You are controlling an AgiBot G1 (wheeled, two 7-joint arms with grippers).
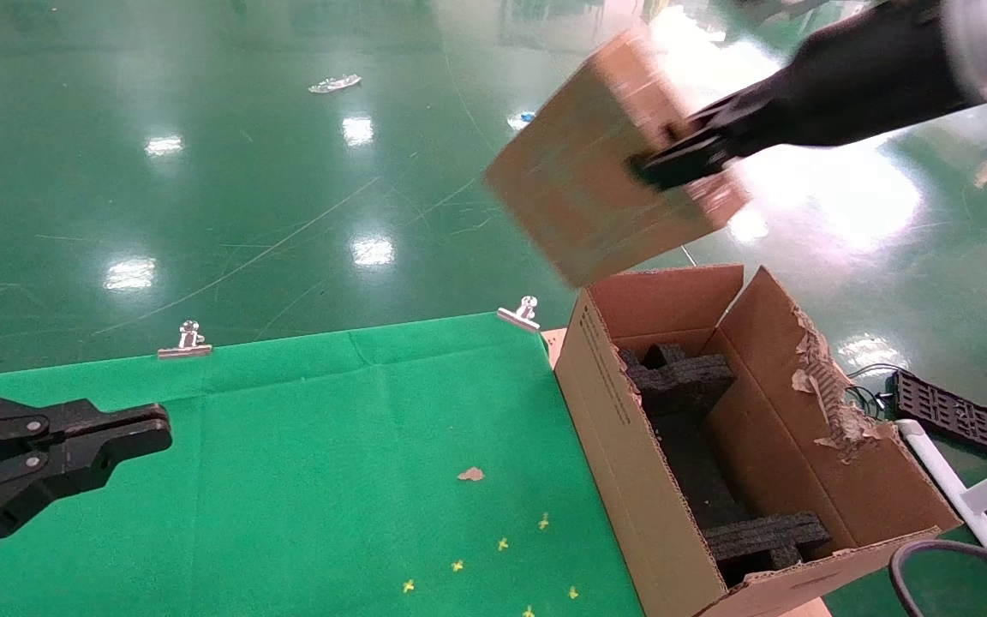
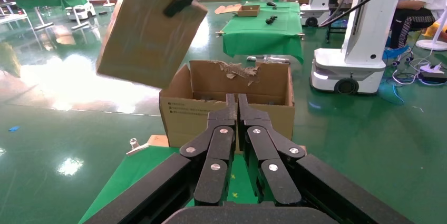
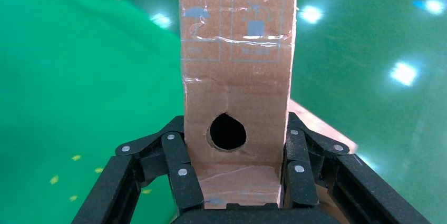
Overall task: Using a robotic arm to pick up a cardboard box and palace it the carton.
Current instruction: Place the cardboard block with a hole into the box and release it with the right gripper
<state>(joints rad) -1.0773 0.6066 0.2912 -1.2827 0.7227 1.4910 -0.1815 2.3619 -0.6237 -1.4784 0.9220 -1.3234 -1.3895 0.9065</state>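
My right gripper (image 1: pixel 673 163) on the robotic arm (image 1: pixel 870 77) is shut on the slim brown cardboard box (image 1: pixel 605 163) and holds it tilted in the air, above and beyond the far end of the carton (image 1: pixel 631 446). In the right wrist view the cardboard box (image 3: pixel 237 66) shows its narrow edge with a round hole, clamped between the fingers (image 3: pixel 182 174). The carton stands open beside the green table's right edge, one flap torn, black foam blocks (image 1: pixel 690 381) inside. It also shows in the left wrist view (image 2: pixel 190 110), with the held box (image 2: pixel 147 29) above it. My left gripper (image 1: pixel 151 433) is shut and empty over the table's left side.
The green cloth table (image 1: pixel 331 463) has two metal clips (image 1: pixel 189 341) on its far edge and a cardboard scrap (image 1: pixel 470 474). A black grid tray (image 1: pixel 952 411) and white pipe frame (image 1: pixel 965 497) lie right of the carton. Other tables and a robot base (image 2: pixel 348 71) stand farther off.
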